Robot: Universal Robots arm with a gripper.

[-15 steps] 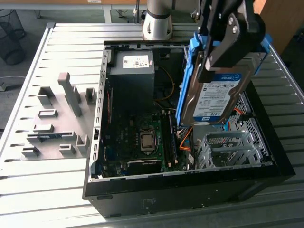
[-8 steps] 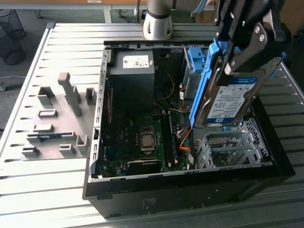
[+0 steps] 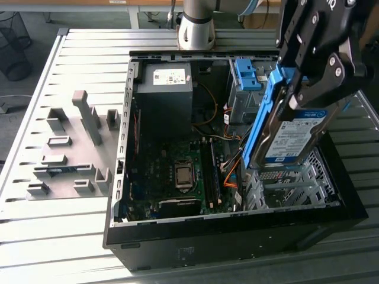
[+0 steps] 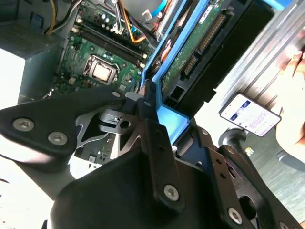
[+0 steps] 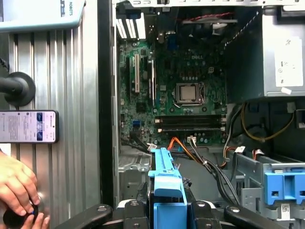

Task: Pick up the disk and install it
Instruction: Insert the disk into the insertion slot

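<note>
The disk (image 3: 289, 135), a silver drive with a blue-and-white label and blue rails, hangs tilted on edge above the front right part of the open computer case (image 3: 237, 234). My gripper (image 3: 299, 89) is shut on its upper end, the black fingers clamping the blue rail. In the second wrist view the disk's green circuit side (image 4: 200, 43) runs away from the gripper (image 4: 152, 119). In the first wrist view the blue rail (image 5: 167, 183) sticks out between the fingers of the gripper (image 5: 167, 210), over the case floor beside the motherboard (image 5: 186, 95).
Inside the case are a grey power supply (image 3: 164, 97), a drive cage with a blue bracket (image 3: 246, 74) and an open metal bay (image 3: 290, 183) under the disk. A grey fixture plate (image 3: 71, 148) lies at the exterior view's left. A phone (image 5: 28, 126) and a person's hand (image 5: 16, 186) are beside the case.
</note>
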